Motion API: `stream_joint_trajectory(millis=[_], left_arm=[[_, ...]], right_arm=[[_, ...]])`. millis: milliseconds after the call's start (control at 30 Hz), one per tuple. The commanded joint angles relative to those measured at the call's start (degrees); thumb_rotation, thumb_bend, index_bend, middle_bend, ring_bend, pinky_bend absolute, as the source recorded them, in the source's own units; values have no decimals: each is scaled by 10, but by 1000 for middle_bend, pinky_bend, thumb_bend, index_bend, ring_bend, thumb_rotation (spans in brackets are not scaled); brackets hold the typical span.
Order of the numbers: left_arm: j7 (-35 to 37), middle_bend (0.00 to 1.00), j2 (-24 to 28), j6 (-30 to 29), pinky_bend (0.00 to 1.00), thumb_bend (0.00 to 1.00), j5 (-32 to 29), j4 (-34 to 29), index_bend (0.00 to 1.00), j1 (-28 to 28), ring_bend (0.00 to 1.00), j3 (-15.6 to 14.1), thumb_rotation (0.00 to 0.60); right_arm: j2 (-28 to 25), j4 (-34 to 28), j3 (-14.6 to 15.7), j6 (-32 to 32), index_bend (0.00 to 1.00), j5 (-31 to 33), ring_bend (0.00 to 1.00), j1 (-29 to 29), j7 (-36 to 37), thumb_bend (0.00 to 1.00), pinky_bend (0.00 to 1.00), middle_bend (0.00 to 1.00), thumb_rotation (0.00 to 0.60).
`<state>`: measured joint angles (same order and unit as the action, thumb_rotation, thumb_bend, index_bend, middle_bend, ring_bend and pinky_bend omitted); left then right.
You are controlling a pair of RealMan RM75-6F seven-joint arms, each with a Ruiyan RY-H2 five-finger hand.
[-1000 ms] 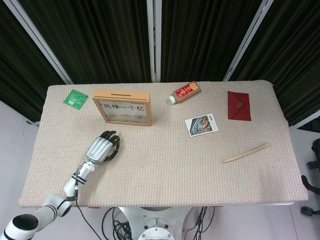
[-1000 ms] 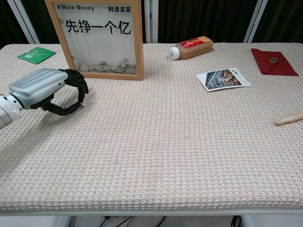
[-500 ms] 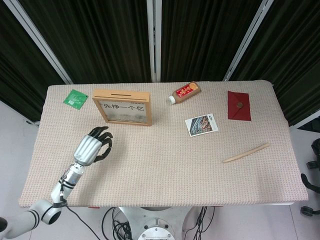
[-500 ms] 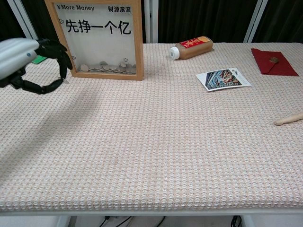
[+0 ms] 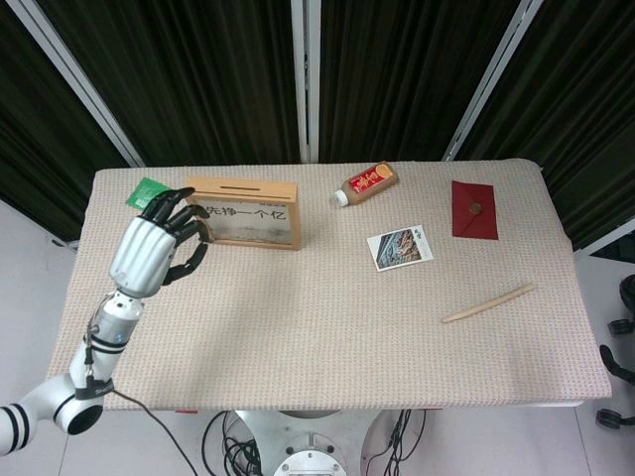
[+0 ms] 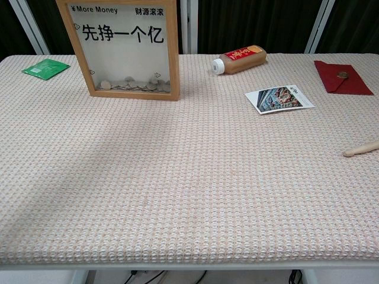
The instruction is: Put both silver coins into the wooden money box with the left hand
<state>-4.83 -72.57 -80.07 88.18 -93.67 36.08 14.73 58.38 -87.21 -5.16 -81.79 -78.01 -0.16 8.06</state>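
The left hand (image 5: 151, 248) is seen in the head view raised at the left end of the wooden money box (image 5: 242, 212), its dark fingers (image 5: 177, 210) curled inward and overlapping the box's left edge; whether a coin is pinched between them cannot be told. The hand is not caught by the chest view, and the right hand is shown in neither view. The money box is stood upright near the far edge of the table (image 6: 195, 195), with a slot in its top and a layer of coins (image 6: 134, 85) lying behind its clear front. A green packet (image 6: 45, 67) is lain to the box's left. Further right are found a brown bottle (image 5: 364, 184) on its side, a picture card (image 5: 400, 246), a red envelope (image 5: 474, 210) and a wooden stick (image 5: 488, 302).
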Motion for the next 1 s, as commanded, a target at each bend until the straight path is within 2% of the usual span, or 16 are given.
stream_joint_trajectory(millis=[33,233,400,500,867,1000], left_arm=[[-13,365,-4,82,229,514,-68,11,626,62,155,51,600],[-62,365,-51,179,232,513,-182,75,623,134,155,90,600],[-100,365,-74,241,231,514,-275,109,622,171,155,101,600],[-106,359,-74,270,226,514,-324,106,622,181,155,104,600],[-114,356,-86,282,212,514,-390,145,622,202,155,103,600],[-110,356,-87,277,215,513,-390,152,623,202,155,97,600]], right_arm=[[0,0,0,-1,0,-1,0,0,0,276,0,0,600],[-3,-4,-2,-3,0,-2,0,0,1,277,0,0,600],[-5,-4,-4,-8,0,-1,0,-2,5,277,0,0,600],[-3,1,-4,-8,0,0,0,-3,11,278,0,0,600],[0,11,-4,-3,0,1,0,-2,20,285,0,0,600],[2,15,-3,2,0,4,0,-2,22,285,0,0,600]])
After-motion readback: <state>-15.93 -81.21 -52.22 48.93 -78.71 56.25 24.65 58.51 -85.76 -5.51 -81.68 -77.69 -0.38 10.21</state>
